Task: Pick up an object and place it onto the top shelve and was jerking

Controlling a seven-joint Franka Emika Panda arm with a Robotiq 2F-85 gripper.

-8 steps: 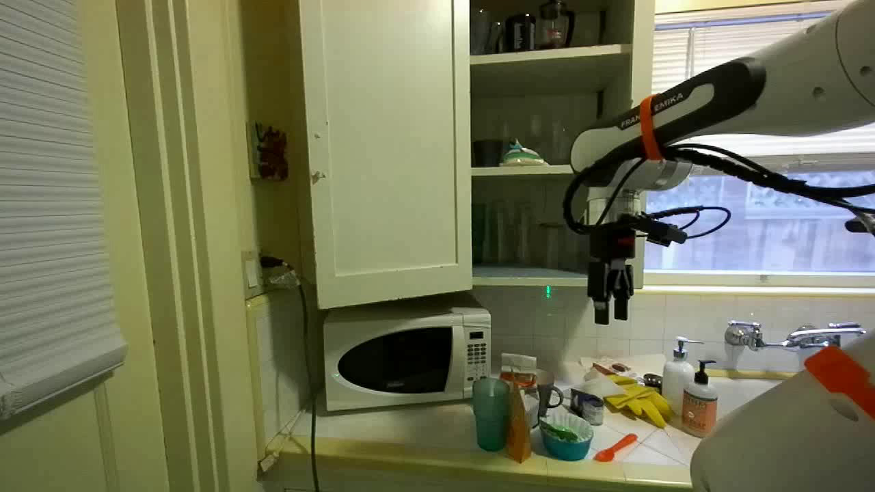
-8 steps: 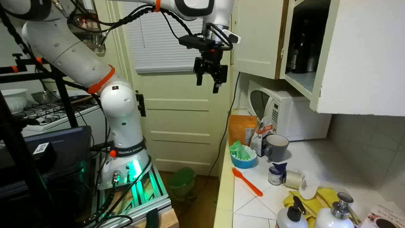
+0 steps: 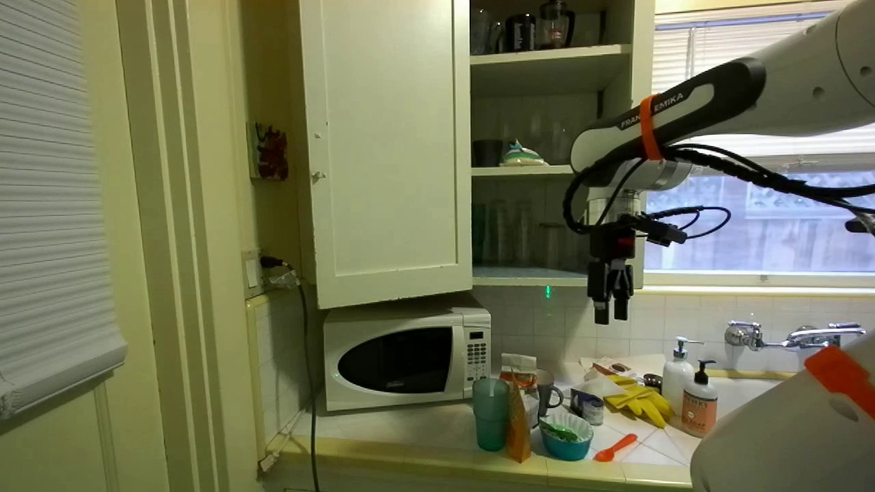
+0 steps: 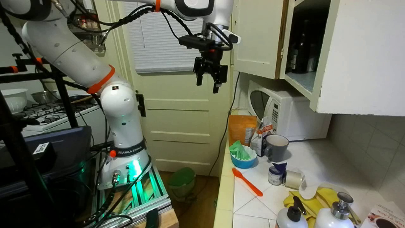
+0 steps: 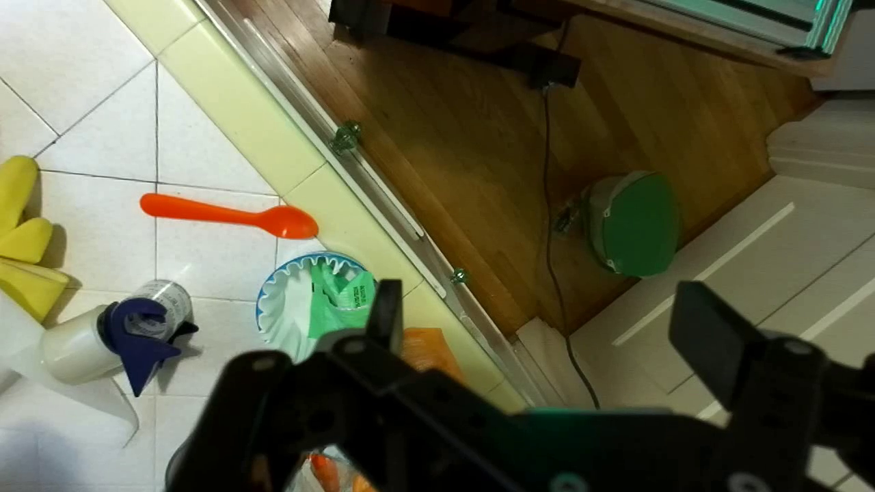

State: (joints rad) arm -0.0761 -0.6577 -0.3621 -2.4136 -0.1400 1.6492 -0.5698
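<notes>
My claw hangs spread wide — above it my arm reads "FRAN" and "EMIKA", an orange strap between them. Lower down, the small blue bowl stands on the counter just beside an orange spoon, a green wrapper inside, its print too small to read — all as half a second ago.

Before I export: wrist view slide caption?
Wrist view: open, empty pincer; on the tiled counter, an orange spoon beside a blue-rimmed bowl.
</notes>
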